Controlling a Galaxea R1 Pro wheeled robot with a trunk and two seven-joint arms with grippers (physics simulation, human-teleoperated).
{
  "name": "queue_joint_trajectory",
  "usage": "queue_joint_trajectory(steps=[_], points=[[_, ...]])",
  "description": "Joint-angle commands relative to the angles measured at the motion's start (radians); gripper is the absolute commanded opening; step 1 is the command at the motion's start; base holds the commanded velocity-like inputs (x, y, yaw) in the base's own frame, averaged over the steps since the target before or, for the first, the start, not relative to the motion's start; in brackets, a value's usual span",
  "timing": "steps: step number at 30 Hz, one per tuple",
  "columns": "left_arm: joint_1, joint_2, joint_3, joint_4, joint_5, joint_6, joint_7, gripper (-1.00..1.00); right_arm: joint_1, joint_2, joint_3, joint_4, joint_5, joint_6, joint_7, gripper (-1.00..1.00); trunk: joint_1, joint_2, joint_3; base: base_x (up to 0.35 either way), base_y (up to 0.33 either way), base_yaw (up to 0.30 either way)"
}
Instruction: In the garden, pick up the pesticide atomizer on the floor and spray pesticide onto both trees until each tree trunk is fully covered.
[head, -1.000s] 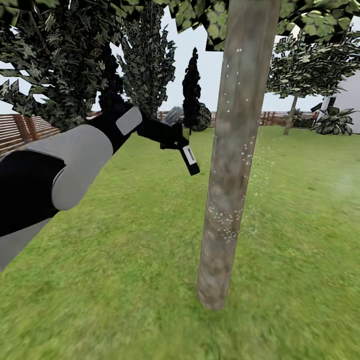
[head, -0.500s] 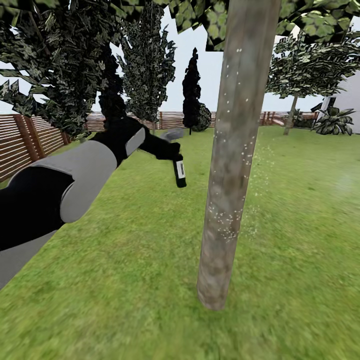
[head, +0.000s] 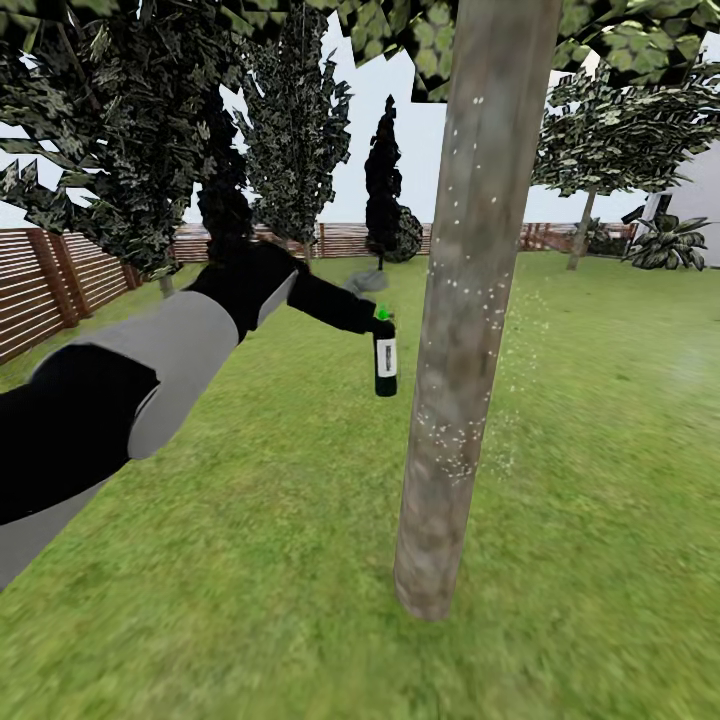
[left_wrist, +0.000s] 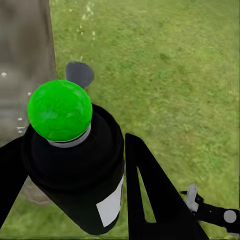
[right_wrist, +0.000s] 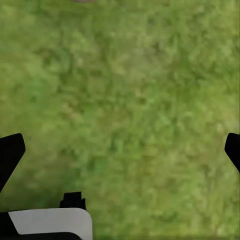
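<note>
My left gripper (head: 372, 312) is shut on the pesticide atomizer (head: 385, 360), a dark bottle with a white label and a green cap (left_wrist: 60, 110). It hangs upright, just left of the near tree trunk (head: 460, 330) and apart from it. White specks of pesticide (head: 445, 440) dot the grey-brown bark at mid height and higher up. In the left wrist view the trunk (left_wrist: 25, 60) stands close beside the atomizer (left_wrist: 75, 170). A second tree (head: 583, 232) stands far off at the right. My right gripper (right_wrist: 120, 152) is open over bare grass.
The lawn (head: 250, 560) spreads all around the trunk. A brown slat fence (head: 50, 280) runs along the left and the back. Dark cypress-like columns (head: 383, 185) and leafy bushes (head: 668, 243) stand by the fence.
My left arm has dropped and swung right toward the trunk. The atomizer has turned from tilted to upright and now hangs closer to the bark.
</note>
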Motion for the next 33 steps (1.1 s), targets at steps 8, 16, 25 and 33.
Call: queue_joint_trajectory(steps=[8, 16, 25, 33], points=[[0.121, 0.000, -0.041, 0.000, -0.002, -0.063, 0.000, -1.00, 0.000, 0.000, 0.000, 0.000, 0.000, 0.000, 0.000, 1.00, 0.000, 0.000, 0.000, 0.000, 0.000, 0.000], [0.294, 0.000, -0.143, 0.000, -0.001, -0.182, 0.110, -1.00, 0.000, 0.000, 0.000, 0.000, 0.000, 0.000, 0.000, 1.00, 0.000, 0.000, 0.000, 0.000, 0.000, 0.000], [0.442, 0.000, -0.145, 0.028, -0.002, -0.295, 0.223, -1.00, 0.000, 0.000, 0.000, 0.000, 0.000, 0.000, 0.000, 1.00, 0.000, 0.000, 0.000, 0.000, 0.000, 0.000], [0.482, 0.000, -0.144, -0.055, 0.037, -0.340, 0.273, -1.00, 0.000, 0.000, 0.000, 0.000, 0.000, -0.005, 0.000, 1.00, 0.000, 0.000, 0.000, 0.000, 0.000, 0.000]])
